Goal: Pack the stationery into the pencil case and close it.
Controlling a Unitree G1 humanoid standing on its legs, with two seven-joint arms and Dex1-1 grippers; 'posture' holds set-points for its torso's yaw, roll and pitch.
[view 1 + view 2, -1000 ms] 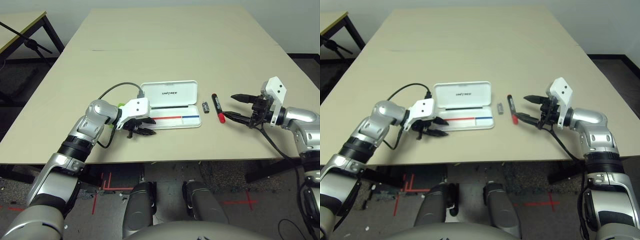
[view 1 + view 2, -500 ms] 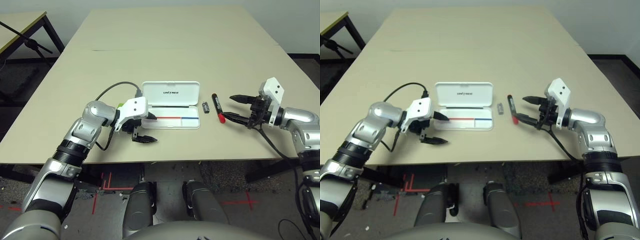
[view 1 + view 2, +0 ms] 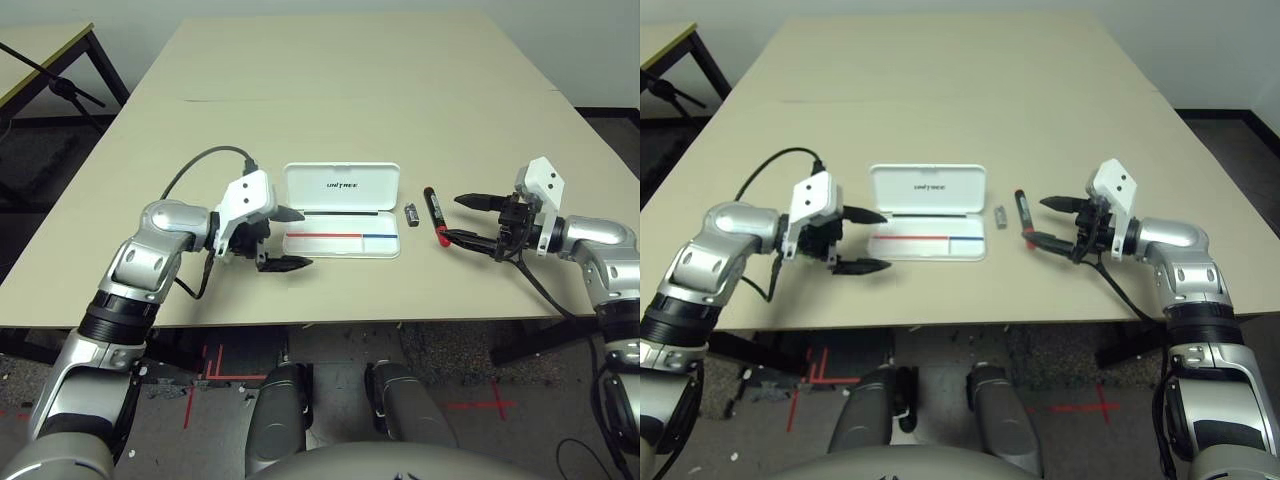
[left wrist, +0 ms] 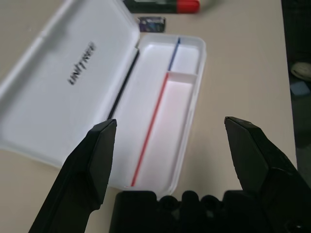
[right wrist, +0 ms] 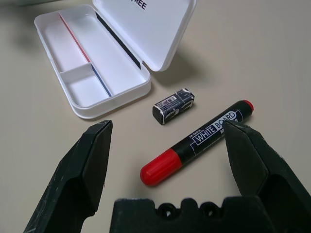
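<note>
The white pencil case [image 3: 342, 188] lies open at the table's middle, its lid laid back with dark lettering and its tray [image 4: 160, 121] holding nothing. My left gripper [image 3: 306, 237] hovers open at the case's left end, fingers [image 4: 95, 162] spread wide around nothing. Of the stationery, a black marker with a red cap [image 5: 199, 141] lies just right of the case. A tiny dark stubby piece [image 5: 173, 106] sits between them. My right gripper [image 3: 449, 218] is open, close to the marker's right side, one fingertip reaching over its red cap without touching.
The beige table [image 3: 340, 90] stretches far behind the case with bare surface. Its front edge [image 3: 330, 322] runs just below both grippers. A black cable [image 3: 205, 160] loops over my left wrist.
My left gripper has lifted off the case's front left corner and spread its fingers wider. My right gripper has edged slightly toward the marker.
</note>
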